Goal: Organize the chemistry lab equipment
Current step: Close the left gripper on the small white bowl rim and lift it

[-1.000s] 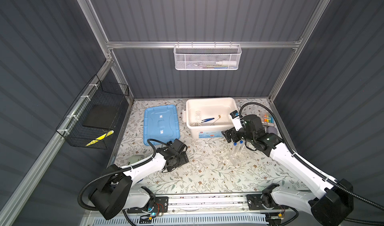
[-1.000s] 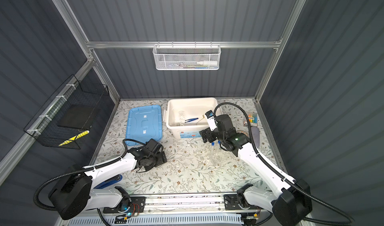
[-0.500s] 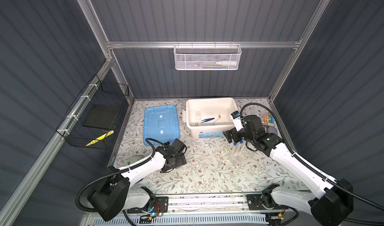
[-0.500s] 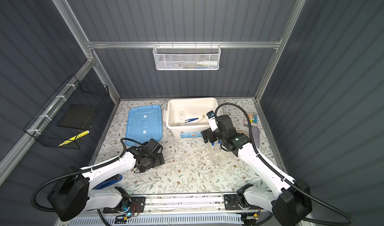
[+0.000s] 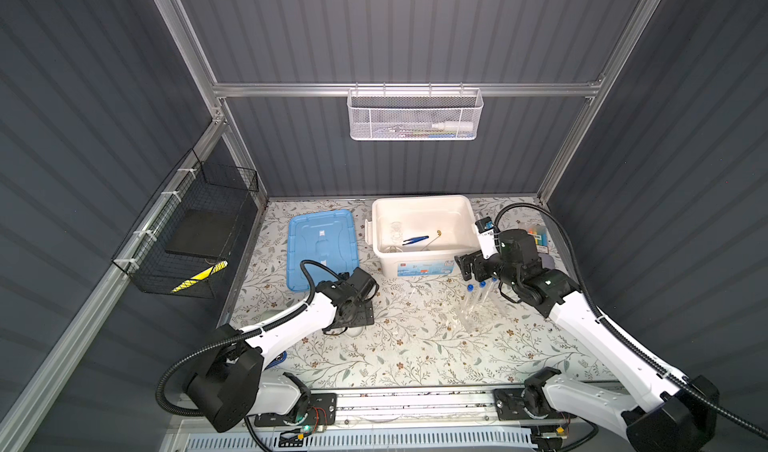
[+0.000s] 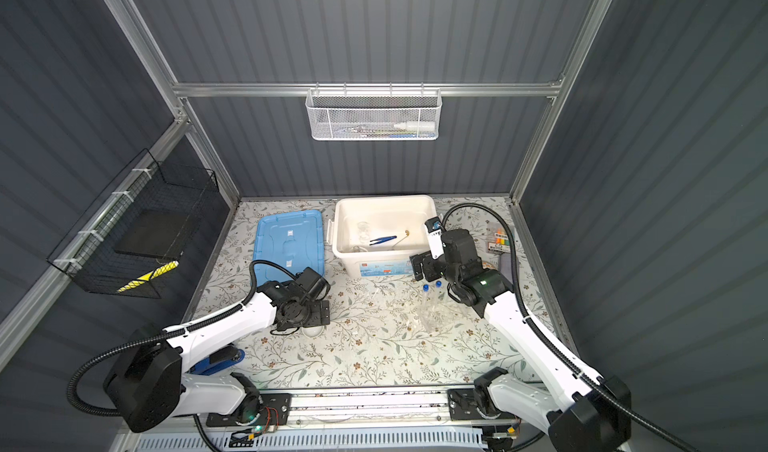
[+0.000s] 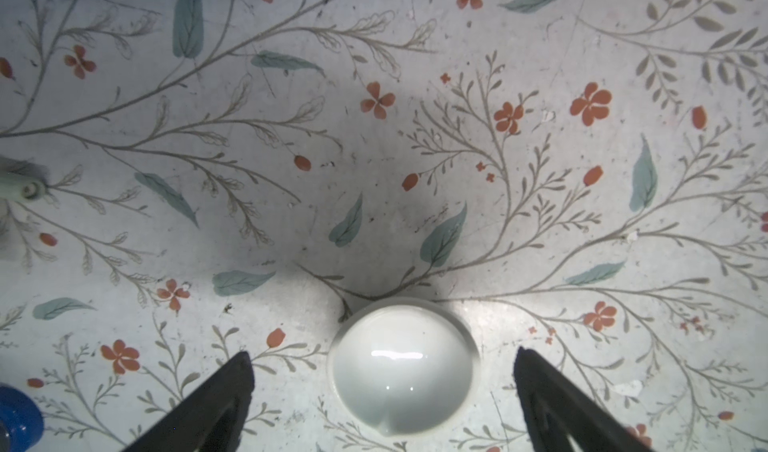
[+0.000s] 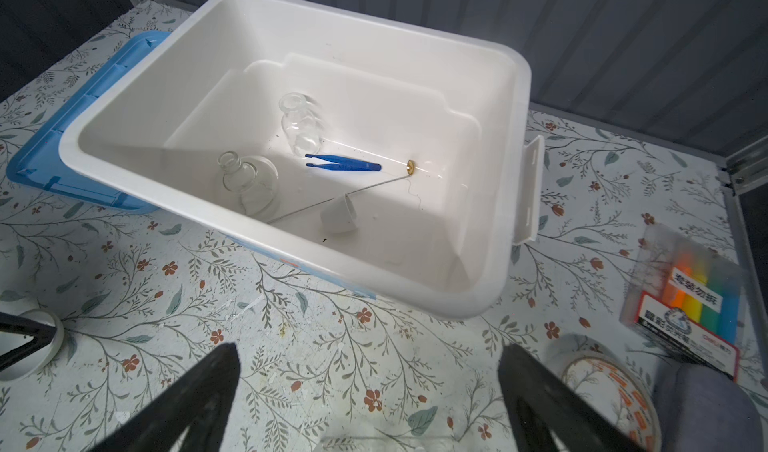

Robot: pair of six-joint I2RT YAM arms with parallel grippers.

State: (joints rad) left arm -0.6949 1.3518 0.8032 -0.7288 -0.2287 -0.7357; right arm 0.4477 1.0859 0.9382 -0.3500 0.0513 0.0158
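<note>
**Left jaws spread wider over a white dish; tubes stand on the table**

Since a second ago the left gripper (image 7: 382, 354) has spread its jaws a little wider, and both arms have barely shifted. Its fingers now stand wide on either side of a small white dish (image 7: 401, 383) that sits on the flowered table (image 7: 374, 159), with a gap on each side, so nothing is gripped. In a top view the dish (image 5: 353, 333) peeks out from under that gripper.

The right gripper (image 8: 368, 348) hangs just in front of the white bin (image 8: 436, 242), jaws wide and nothing between them. Three blue-capped test tubes (image 5: 478, 300) stand side by side in a clear rack on the table just beside it.

In the bin lie two clear flasks (image 8: 299, 124), blue tweezers (image 8: 343, 164), a thin rod (image 8: 332, 198) with a brass tip, and a small white cup (image 8: 340, 217) on its side. The blue lid (image 5: 322, 246) lies flat beside the bin, and a pack of pens (image 8: 690, 300) lies on the bin's other side.
</note>
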